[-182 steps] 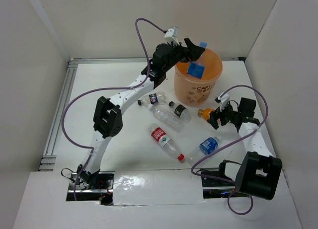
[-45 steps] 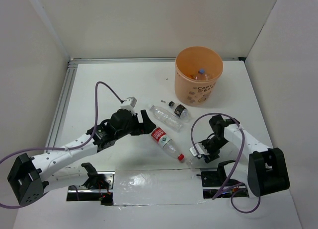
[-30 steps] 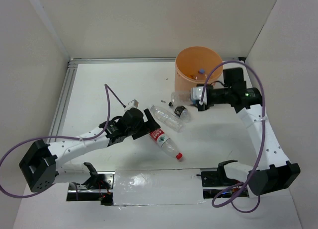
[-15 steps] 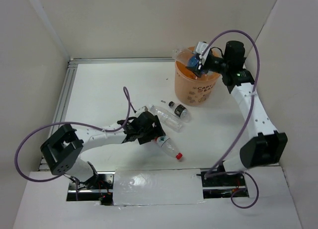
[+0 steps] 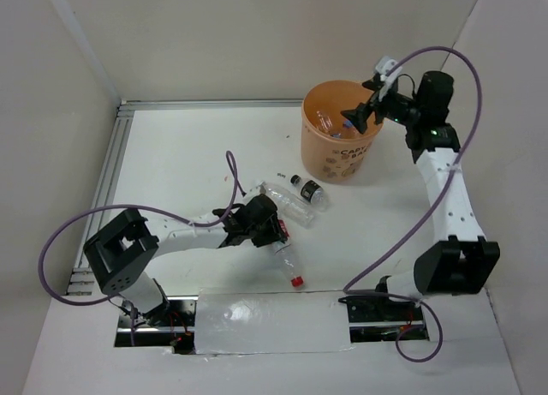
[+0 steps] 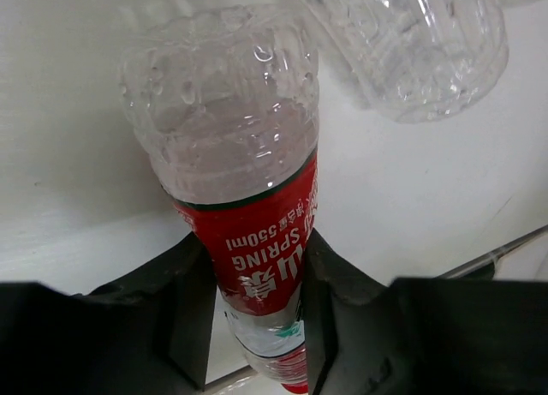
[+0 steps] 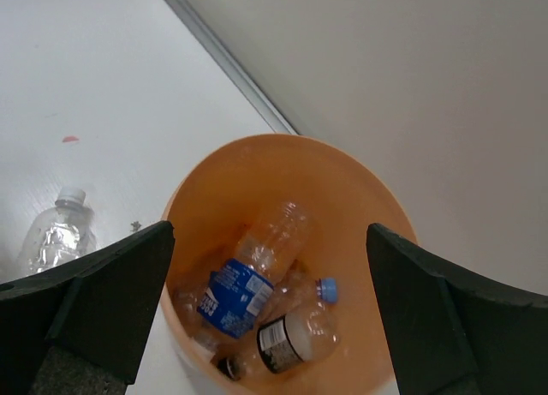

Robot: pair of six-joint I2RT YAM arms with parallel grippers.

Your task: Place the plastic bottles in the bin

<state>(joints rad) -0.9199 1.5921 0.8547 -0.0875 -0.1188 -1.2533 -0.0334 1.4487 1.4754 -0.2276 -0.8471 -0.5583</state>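
The blue-labelled bottle (image 7: 233, 294) has since been released into the bin (image 5: 342, 162), over which the right gripper (image 5: 358, 117) is held spread; short of the bin, the red-labelled bottle (image 6: 261, 232) is pinched by the left gripper (image 5: 271, 232), two other bottles (image 5: 287, 203) left lying

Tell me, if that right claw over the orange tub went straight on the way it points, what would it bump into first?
Likely nothing in the bin: the open right gripper points nearly level across the bin's mouth, with the blue-labelled bottle below its line. Depth is uncertain.
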